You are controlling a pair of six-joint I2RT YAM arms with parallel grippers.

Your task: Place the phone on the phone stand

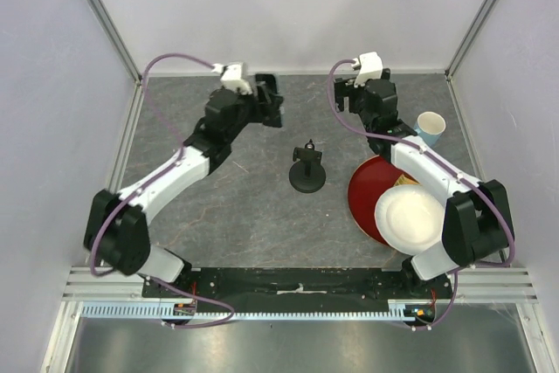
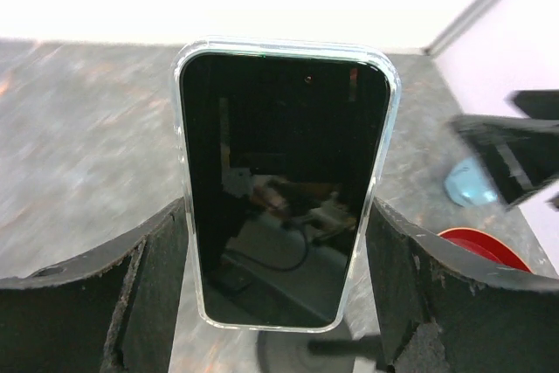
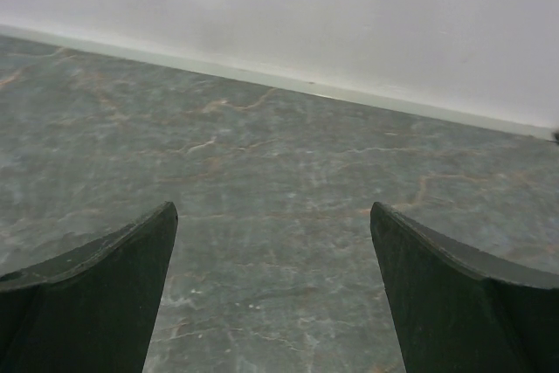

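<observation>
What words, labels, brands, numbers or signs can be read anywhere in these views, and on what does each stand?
None can be read.
The phone has a dark screen that shows only reflections.
The phone stand, red plate, white plate and cup show no lettering in these views.

Black phone (image 2: pixel 284 189) (clear case (image 2: pixel 178 146)), black phone stand (image 1: pixel 307 172), red plate (image 1: pixel 360 191), grey-veined table (image 1: pixel 227 207).

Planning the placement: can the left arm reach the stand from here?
Probably yes. The left gripper, holding the phone, has bare table between it and the stand; the red plate lies beyond the stand.
</observation>
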